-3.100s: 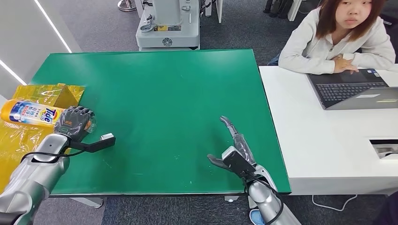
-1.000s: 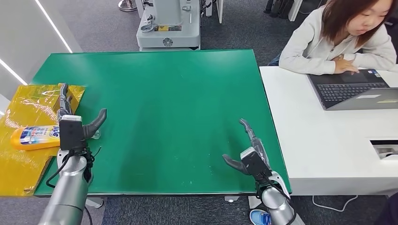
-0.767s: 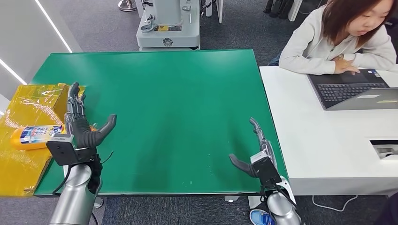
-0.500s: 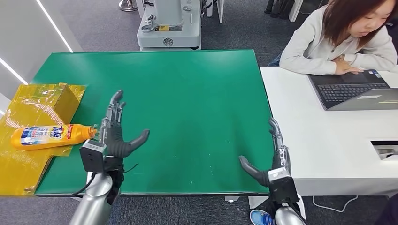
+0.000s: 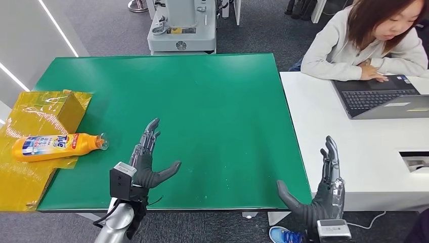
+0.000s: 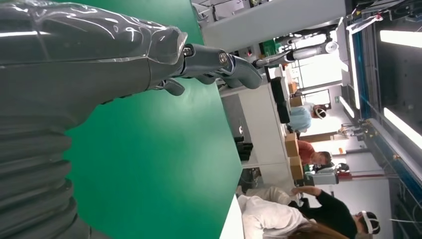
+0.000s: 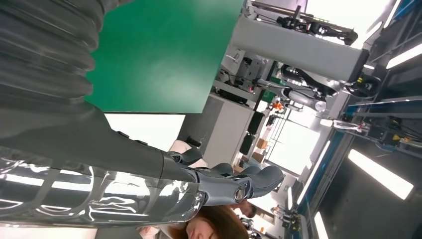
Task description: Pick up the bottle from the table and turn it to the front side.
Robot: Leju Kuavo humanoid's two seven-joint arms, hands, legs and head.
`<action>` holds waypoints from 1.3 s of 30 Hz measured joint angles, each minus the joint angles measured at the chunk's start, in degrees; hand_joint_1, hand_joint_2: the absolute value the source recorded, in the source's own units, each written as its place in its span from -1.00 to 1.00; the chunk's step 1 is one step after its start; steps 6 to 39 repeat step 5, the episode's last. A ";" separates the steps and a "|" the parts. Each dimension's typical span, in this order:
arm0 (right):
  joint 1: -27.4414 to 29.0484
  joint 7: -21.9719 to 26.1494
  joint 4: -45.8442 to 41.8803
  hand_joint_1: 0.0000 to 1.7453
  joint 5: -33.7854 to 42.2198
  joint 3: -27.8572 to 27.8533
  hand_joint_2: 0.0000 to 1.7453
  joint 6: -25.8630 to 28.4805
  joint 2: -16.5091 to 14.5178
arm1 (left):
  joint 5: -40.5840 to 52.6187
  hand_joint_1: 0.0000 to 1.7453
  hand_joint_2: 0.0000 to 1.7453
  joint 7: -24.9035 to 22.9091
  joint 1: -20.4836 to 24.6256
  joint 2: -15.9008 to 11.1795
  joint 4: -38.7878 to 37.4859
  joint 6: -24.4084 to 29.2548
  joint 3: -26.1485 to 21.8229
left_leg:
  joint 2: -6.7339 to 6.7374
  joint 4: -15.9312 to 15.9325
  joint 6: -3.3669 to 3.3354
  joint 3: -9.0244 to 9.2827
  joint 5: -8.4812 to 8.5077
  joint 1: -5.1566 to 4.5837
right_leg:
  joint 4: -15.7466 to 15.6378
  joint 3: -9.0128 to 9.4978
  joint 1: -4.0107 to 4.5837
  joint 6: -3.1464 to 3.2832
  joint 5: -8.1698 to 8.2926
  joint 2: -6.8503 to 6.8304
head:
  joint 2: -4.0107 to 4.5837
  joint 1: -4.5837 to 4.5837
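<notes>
Two hands hang over the near edge of the scene, both empty. The left hand (image 5: 144,164) sits at about 7 o'clock over the green table (image 5: 202,101), fingers stretched toward 12 o'clock and thumb splayed toward 3 o'clock, gripping nothing. In the left wrist view the same hand (image 6: 149,55) shows its fingers apart above bare green. The right hand (image 5: 321,195) is at 5 o'clock, just past the green table's near right corner and in front of the white desk (image 5: 329,131); its fingers point up toward 12 o'clock and its thumb juts toward 9 o'clock, with nothing between them. The right wrist view shows this hand (image 7: 164,179) with fingers extended and spread.

The bottle (image 5: 55,146) lies on its side at 9 o'clock, on the yellow film (image 5: 25,177) that drapes over the table's left edge. Its cap points toward 3 o'clock and its label faces up. It lies well apart from the left hand, at that hand's 10 o'clock.

At 2 o'clock a person (image 5: 364,43) sits behind the desk, arms resting by a laptop (image 5: 379,96). At 12 o'clock, beyond the table, stands a grey machine (image 5: 181,25).
</notes>
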State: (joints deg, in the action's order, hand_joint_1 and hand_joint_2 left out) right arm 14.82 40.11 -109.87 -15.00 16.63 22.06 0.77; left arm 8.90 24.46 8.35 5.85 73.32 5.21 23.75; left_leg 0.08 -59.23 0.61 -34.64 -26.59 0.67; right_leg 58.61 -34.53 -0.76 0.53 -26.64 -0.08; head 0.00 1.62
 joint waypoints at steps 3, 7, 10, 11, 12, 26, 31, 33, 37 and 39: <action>0.28 0.00 -0.67 -1.00 0.01 0.01 1.00 -1.04 -0.43 | -0.03 -1.00 1.00 0.11 -0.68 0.01 0.76 -0.05 -0.34 | -0.01 0.00 0.00 0.00 0.00 0.00 | 0.00 0.00 0.00 0.00 0.00 -0.01 | 0.00 0.00; 0.30 0.00 -0.79 -1.00 0.09 0.01 1.00 -1.51 -0.61 | -0.09 -1.00 1.00 0.35 -1.06 0.01 1.22 0.08 -0.65 | -0.01 0.00 0.00 -0.01 0.00 0.00 | 0.00 0.01 0.00 0.00 0.00 -0.01 | 0.00 -0.01; 0.30 0.00 -0.79 -1.00 0.09 0.01 1.00 -1.51 -0.61 | -0.09 -1.00 1.00 0.35 -1.06 0.01 1.22 0.08 -0.65 | -0.01 0.00 0.00 -0.01 0.00 0.00 | 0.00 0.01 0.00 0.00 0.00 -0.01 | 0.00 -0.01; 0.30 0.00 -0.79 -1.00 0.09 0.01 1.00 -1.51 -0.61 | -0.09 -1.00 1.00 0.35 -1.06 0.01 1.22 0.08 -0.65 | -0.01 0.00 0.00 -0.01 0.00 0.00 | 0.00 0.01 0.00 0.00 0.00 -0.01 | 0.00 -0.01; 0.30 0.00 -0.79 -1.00 0.09 0.01 1.00 -1.51 -0.61 | -0.09 -1.00 1.00 0.35 -1.06 0.01 1.22 0.08 -0.65 | -0.01 0.00 0.00 -0.01 0.00 0.00 | 0.00 0.01 0.00 0.00 0.00 -0.01 | 0.00 -0.01; 0.30 0.00 -0.79 -1.00 0.09 0.01 1.00 -1.51 -0.61 | -0.09 -1.00 1.00 0.35 -1.06 0.01 1.22 0.08 -0.65 | -0.01 0.00 0.00 -0.01 0.00 0.00 | 0.00 0.01 0.00 0.00 0.00 -0.01 | 0.00 -0.01; 0.30 0.00 -0.79 -1.00 0.09 0.01 1.00 -1.51 -0.61 | -0.09 -1.00 1.00 0.35 -1.06 0.01 1.22 0.08 -0.65 | -0.01 0.00 0.00 -0.01 0.00 0.00 | 0.00 0.01 0.00 0.00 0.00 -0.01 | 0.00 -0.01; 0.30 0.00 -0.79 -1.00 0.09 0.01 1.00 -1.51 -0.61 | -0.09 -1.00 1.00 0.35 -1.06 0.01 1.22 0.08 -0.65 | -0.01 0.00 0.00 -0.01 0.00 0.00 | 0.00 0.01 0.00 0.00 0.00 -0.01 | 0.00 -0.01; 0.30 0.00 -0.79 -1.00 0.09 0.01 1.00 -1.51 -0.61 | -0.09 -1.00 1.00 0.35 -1.06 0.01 1.22 0.08 -0.65 | -0.01 0.00 0.00 -0.01 0.00 0.00 | 0.00 0.01 0.00 0.00 0.00 -0.01 | 0.00 -0.01; 0.30 0.00 -0.79 -1.00 0.09 0.01 1.00 -1.51 -0.61 | -0.09 -1.00 1.00 0.35 -1.06 0.01 1.22 0.08 -0.65 | -0.01 0.00 0.00 -0.01 0.00 0.00 | 0.00 0.01 0.00 0.00 0.00 -0.01 | 0.00 -0.01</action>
